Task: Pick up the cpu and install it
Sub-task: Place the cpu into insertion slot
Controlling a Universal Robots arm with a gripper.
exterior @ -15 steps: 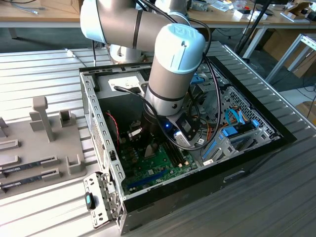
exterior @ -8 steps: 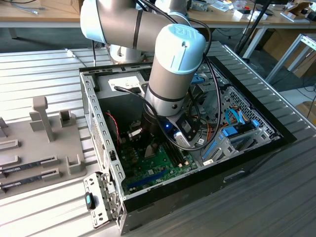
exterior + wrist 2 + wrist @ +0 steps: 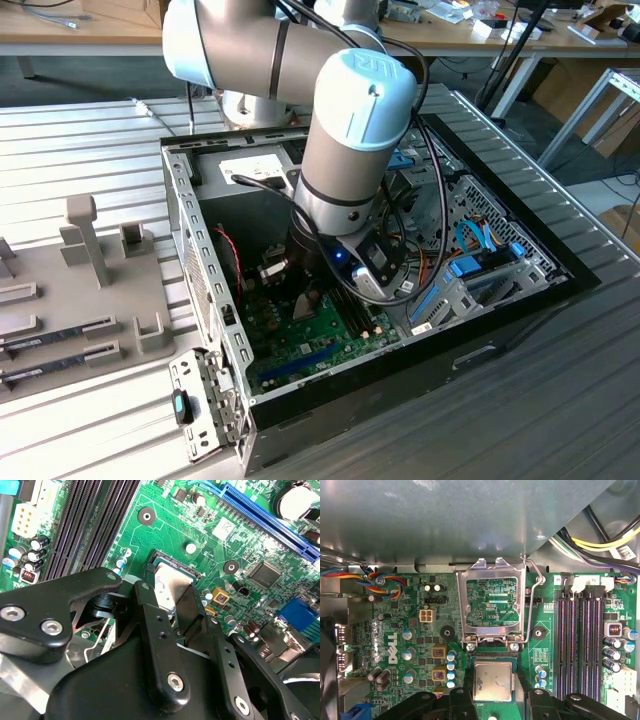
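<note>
– How is the gripper (image 3: pixel 169 594) set?

– It is closed onto the cpu (image 3: pixel 172 580); the two black fingers (image 3: pixel 155 630) are pressed against opposite edges of the chip, so that only the chip's own width is left between them; nothing else is held or touched.

– Where is the cpu found?

– It is held at the socket (image 3: pixel 177 562), well in from the edges of the green motherboard (image 3: pixel 425 645); the silver top is turned up and a thin green rim is seen around it; a strip of the socket is left uncovered on the side away from the fingers; whether the chip is fully seated or is kept just above the contacts cannot be told.

– What is seen around the socket?

– The metal load plate (image 3: pixel 470 570) is swung up and stands open just beyond the chip; the long dark memory slots (image 3: pixel 575 635) are laid out beside the socket, near but apart from it.

– And from outside?

– In the exterior view the arm (image 3: pixel 350 140) is lowered into the open computer case (image 3: pixel 205 265); its wrist is placed over the middle of the board, away from the case walls.
</note>
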